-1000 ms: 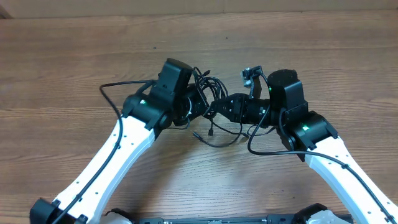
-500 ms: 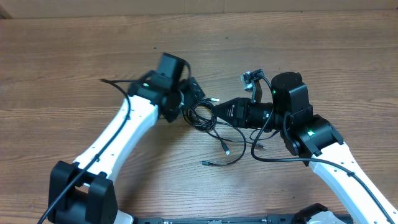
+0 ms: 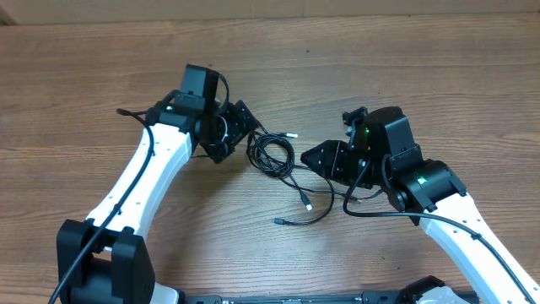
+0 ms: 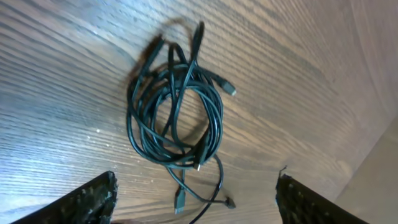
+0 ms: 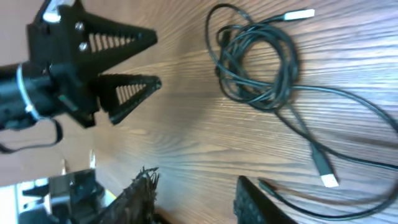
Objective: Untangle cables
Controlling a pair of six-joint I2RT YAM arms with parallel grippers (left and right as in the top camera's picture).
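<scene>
Three or so thin black cables (image 3: 272, 154) on the wooden table (image 3: 439, 76); exact count not readable inside the tangle.

Near side: two loose tails trail out to the right and toward the base, ending in a near plug (image 3: 278, 221) and a second plug (image 3: 308, 203). Both rest flat, apart from each other. Right arm's own thicker wire (image 3: 363, 209) loops just right of them, low over the wood.

Middle: right gripper (image 3: 308, 155) just right of the tangle, pointing left at it. Jaws partly parted, nothing between them in the wrist view. Main bundle lies between the two grippers, free on the wood, touched by neither. Loops cross and overlap several times; cannot tell which strand belongs to which cord.

Far side: left gripper (image 3: 239, 133) just left of the bundle and slightly farther back. Jaws spread wide, empty. Third plug (image 3: 292, 135), silvery tip, juts from the far right edge of the bundle.

Risks, as judged:
- Closing on several strands at once drags the whole bundle and tightens the crossings instead of freeing one cord.
- Pulling a tail with no opposing hold on the loops slides everything across the table.
- Thin cord flat on wood may slip out from under closing fingertips, or fingertips may scrape the surface.
- Grippers face each other across a small bundle; reaching in together invites contact.
- Thicker wire beside the near tails may snag them during a sweep.
</scene>
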